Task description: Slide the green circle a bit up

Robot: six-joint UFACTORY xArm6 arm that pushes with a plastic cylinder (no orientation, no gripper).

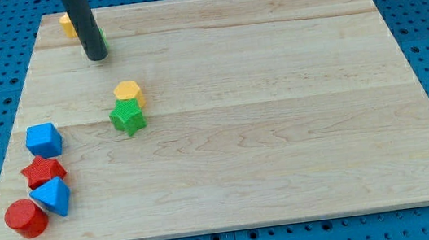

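My dark rod comes down from the view's top left, and my tip (pixel 97 57) rests on the board near its top-left corner. The green circle (pixel 103 40) is almost wholly hidden behind the rod; only a thin green sliver shows at the rod's right edge, just above the tip. A yellow block (pixel 67 25) peeks out at the rod's left side, near the board's top edge; its shape cannot be made out.
A yellow hexagon (pixel 127 90) touches a green star (pixel 127 117) left of centre. At the left edge stand a blue cube (pixel 43 140), a red star (pixel 42 170), a blue triangle (pixel 52 196) and a red cylinder (pixel 26 218). The wooden board (pixel 281 128) lies on a blue pegboard.
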